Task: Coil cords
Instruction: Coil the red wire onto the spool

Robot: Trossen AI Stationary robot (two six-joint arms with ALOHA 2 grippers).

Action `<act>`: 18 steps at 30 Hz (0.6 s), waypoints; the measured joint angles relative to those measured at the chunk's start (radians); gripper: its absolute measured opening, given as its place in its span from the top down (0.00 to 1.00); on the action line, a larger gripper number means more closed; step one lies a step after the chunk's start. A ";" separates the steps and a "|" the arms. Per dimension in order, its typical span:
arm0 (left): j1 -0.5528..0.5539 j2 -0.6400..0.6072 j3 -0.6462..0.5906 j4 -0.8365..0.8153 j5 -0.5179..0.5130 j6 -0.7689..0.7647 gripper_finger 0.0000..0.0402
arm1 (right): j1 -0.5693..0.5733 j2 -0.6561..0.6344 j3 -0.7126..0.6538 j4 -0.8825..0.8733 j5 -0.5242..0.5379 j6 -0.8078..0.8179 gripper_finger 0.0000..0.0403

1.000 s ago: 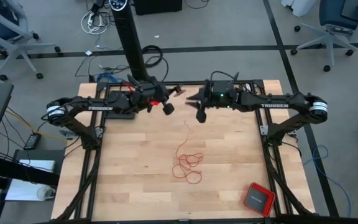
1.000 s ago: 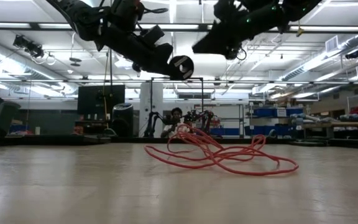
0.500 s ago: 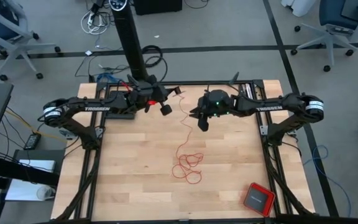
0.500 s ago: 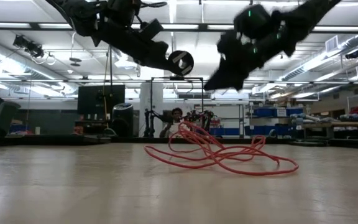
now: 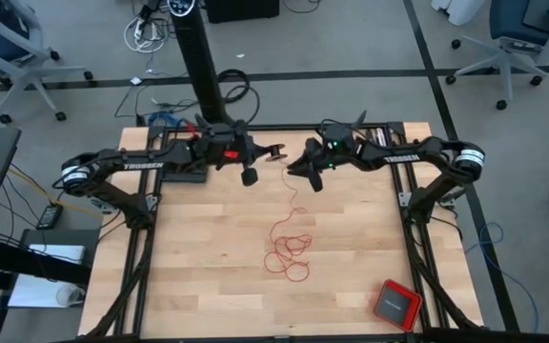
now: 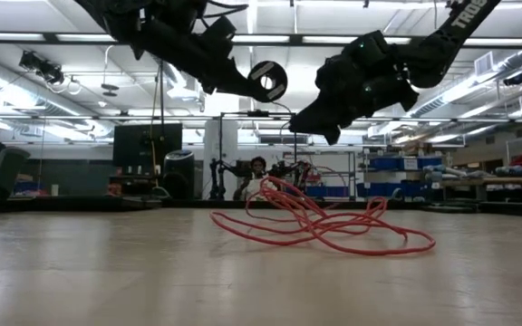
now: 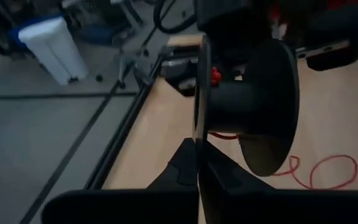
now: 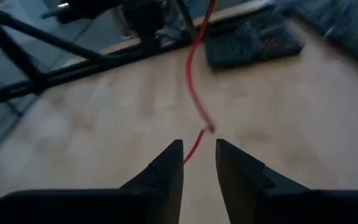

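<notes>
High view: cord (image 5: 288,250) strand runs up-table from loops

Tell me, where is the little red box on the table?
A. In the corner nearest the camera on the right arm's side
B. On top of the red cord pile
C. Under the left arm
A: in the high view the red box sits alone at that table corner, apart from the loose red cord piled mid-table.

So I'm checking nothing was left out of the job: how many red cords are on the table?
1. A single thin red cord lies in loose loops mid-table, its tail rising to the spool in the left tool. The red box isn't a cord.
</notes>
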 joint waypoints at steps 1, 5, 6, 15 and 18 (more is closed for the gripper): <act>0.001 0.000 0.020 -0.038 -0.007 0.003 1.00 | 0.005 0.005 0.001 0.017 0.019 -0.019 0.76; 0.001 0.000 0.095 -0.153 -0.015 0.017 1.00 | -0.006 0.005 0.002 0.006 0.012 -0.025 0.77; 0.001 0.000 0.114 -0.175 -0.015 0.016 1.00 | -0.017 0.002 0.002 -0.001 -0.009 -0.022 0.77; 0.001 0.000 0.203 -0.258 -0.015 -0.024 1.00 | -0.044 0.020 0.002 0.047 -0.090 -0.014 0.75; 0.001 0.000 0.206 -0.262 -0.015 0.000 1.00 | -0.035 0.022 0.002 0.096 -0.074 -0.021 0.74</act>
